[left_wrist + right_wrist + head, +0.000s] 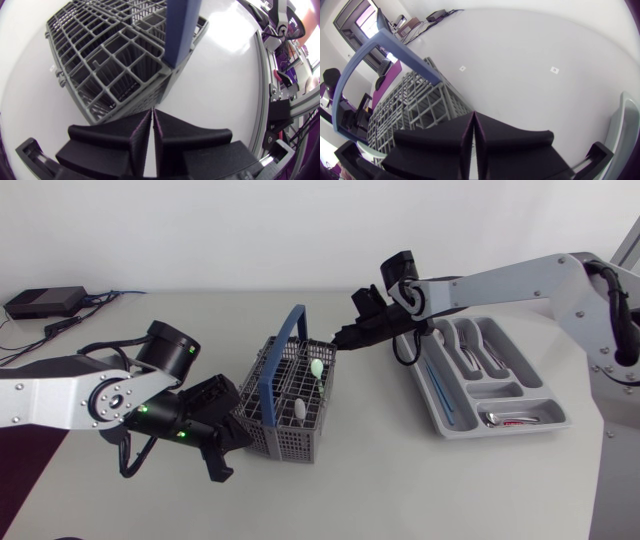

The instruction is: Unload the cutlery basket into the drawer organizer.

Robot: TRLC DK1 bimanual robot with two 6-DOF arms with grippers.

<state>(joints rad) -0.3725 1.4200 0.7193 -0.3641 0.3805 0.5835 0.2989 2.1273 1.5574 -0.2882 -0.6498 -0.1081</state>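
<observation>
The basket (285, 405) stood mid-table (380, 480), with two spoons (316, 367) poking up and its depths hard to make out. The right arm (500, 280) partly hid the organizer (500, 391) near the right edge. The left gripper (152, 111) at the basket's near corner and the right gripper (474, 114) by its far corner were both clenched and empty.

Grey, blue-handled basket (290, 442) stands upright mid-frame, holding perhaps two pale utensils (316, 367); grey organizer (505, 431) lies at right, partly filled.

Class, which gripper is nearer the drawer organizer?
Right. The right gripper is at the cutlery basket's edge facing the drawer organizer; the left gripper is on the basket's opposite side.
</observation>
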